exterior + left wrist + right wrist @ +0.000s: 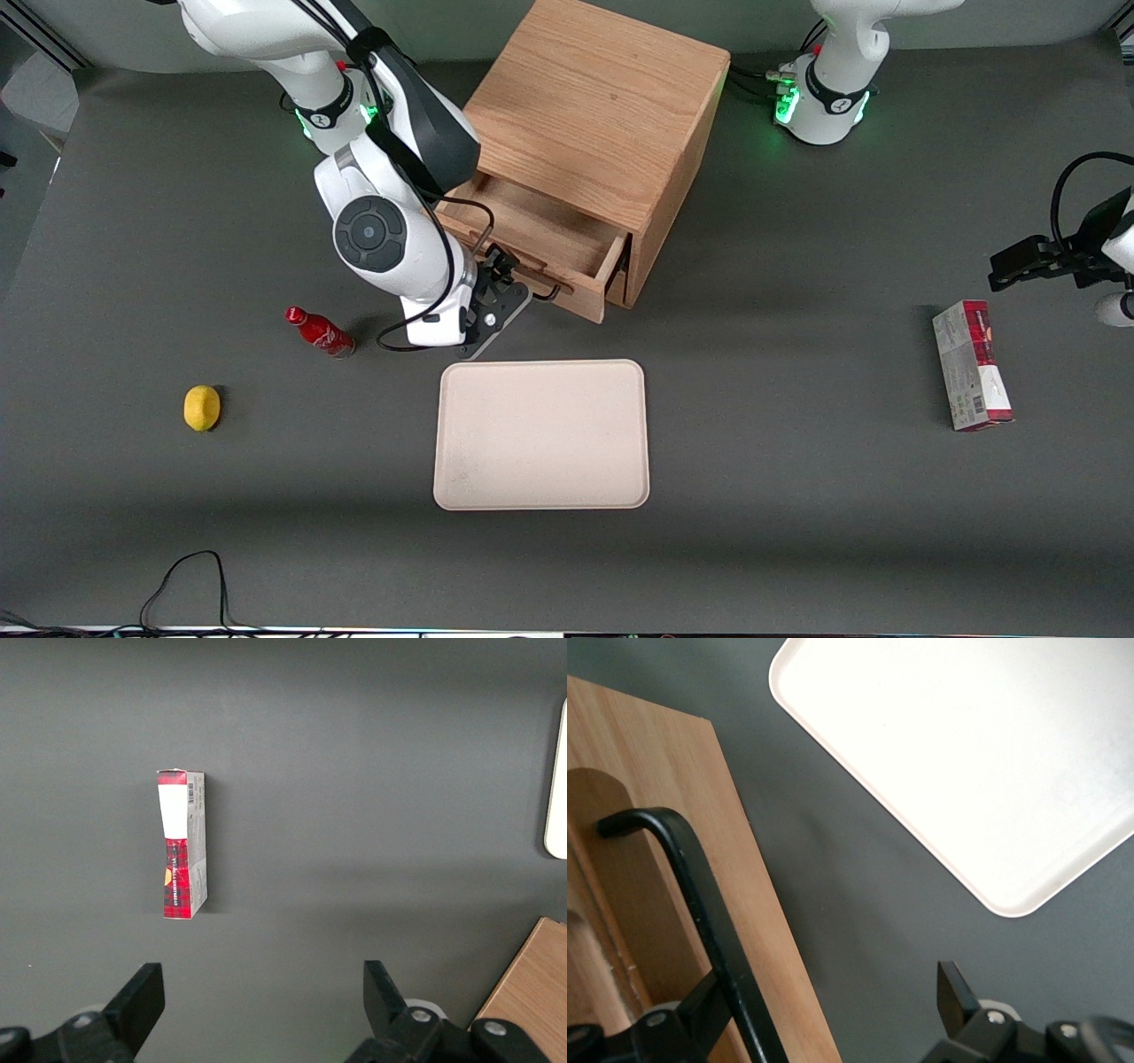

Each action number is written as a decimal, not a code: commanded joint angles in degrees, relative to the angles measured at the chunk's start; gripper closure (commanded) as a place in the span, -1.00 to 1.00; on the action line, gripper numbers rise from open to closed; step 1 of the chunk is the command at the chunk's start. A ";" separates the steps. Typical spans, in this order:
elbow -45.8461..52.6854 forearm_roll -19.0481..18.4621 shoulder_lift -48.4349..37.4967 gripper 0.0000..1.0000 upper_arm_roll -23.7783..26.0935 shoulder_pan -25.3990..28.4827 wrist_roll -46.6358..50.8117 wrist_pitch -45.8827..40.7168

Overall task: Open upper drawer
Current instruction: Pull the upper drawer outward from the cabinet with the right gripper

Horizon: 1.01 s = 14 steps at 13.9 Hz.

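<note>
The upper drawer (542, 232) of the light oak cabinet (594, 115) stands pulled partly out, its inside showing. Its thin black wire handle (551, 291) runs along the drawer front. My right gripper (507, 276) is at that front, nearer the front camera than the cabinet. In the right wrist view the drawer's front panel (673, 842) and the handle (700, 895) are close up. The gripper (828, 997) is open with its fingers wide apart. The handle bar passes just by one finger (700, 1005); the other finger (953, 992) is apart over the grey table. The lower drawer is hidden.
A beige tray (540, 434) lies just nearer the camera than the gripper and also shows in the right wrist view (966, 753). A red bottle (319, 330) and a lemon (202, 408) lie toward the working arm's end. A red-and-white box (970, 363) lies toward the parked arm's end.
</note>
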 commanded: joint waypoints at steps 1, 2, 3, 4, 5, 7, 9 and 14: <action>2.85 0.00 2.16 -1.00 -0.45 -0.64 -1.80 0.36; 3.21 -0.09 2.51 -1.00 -0.46 -0.65 -1.80 0.53; 3.38 -0.18 2.78 -1.00 -0.63 -0.73 -1.80 0.62; 3.91 -0.44 3.13 -1.00 -1.41 -0.73 -1.80 0.62; 4.87 -0.44 3.39 -1.00 -1.68 -0.73 -1.80 0.62; 5.32 -0.44 3.66 -1.00 -2.21 -1.34 -1.89 0.62; 5.32 -0.44 4.10 -1.00 -2.30 -1.52 -1.80 0.62; 5.41 -0.44 4.63 -1.00 -2.30 -4.24 -1.80 0.62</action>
